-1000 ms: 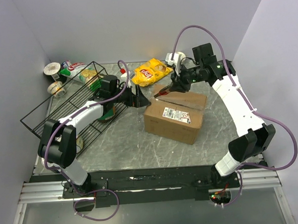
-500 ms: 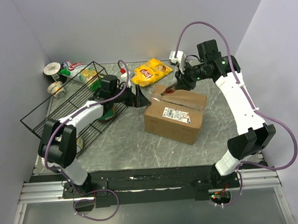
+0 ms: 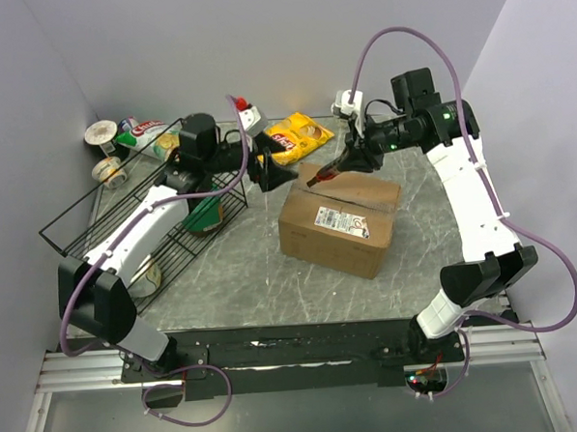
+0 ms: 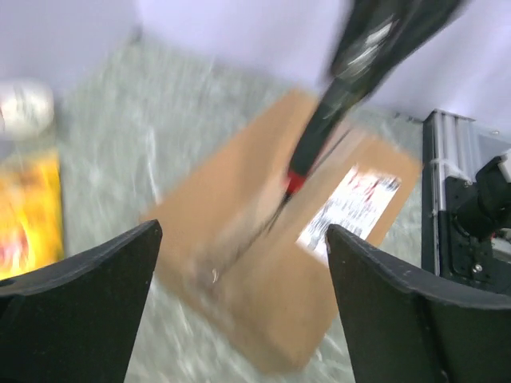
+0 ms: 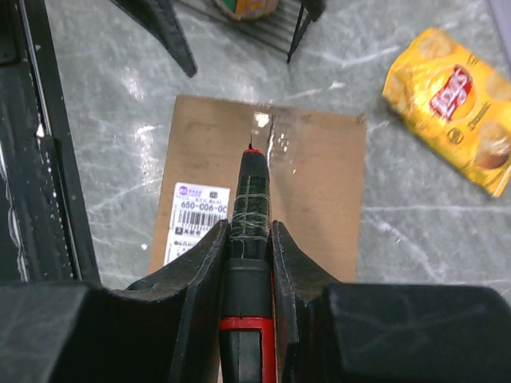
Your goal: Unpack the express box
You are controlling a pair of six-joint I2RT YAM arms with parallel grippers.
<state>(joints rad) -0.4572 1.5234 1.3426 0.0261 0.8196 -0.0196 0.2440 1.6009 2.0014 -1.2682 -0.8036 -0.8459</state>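
One brown corrugated cardboard express box (image 3: 339,218) stands on the grey marbled table (image 3: 234,277) near its middle. It sits just right of the single black wire basket (image 3: 124,210) and nearer the arm bases than the one yellow crisp bag (image 3: 299,136). The box carries one white printed label (image 5: 196,222) on top, and a strip of clear tape runs along its closed flap seam. Of the two grippers, the right gripper (image 5: 250,239) has its fingers clamped on one slim black tool with a red band (image 5: 251,199). The tool is tilted down so its tip hangs over the taped seam at the far end of the box; whether the tip touches the tape cannot be told. The left gripper (image 4: 241,231) hovers beside the box's left far corner with its two black fingers (image 4: 80,295) spread wide and nothing between them. Two round white rolls (image 3: 102,135) lie in the far left corner, beside one green and white packet (image 3: 146,129).
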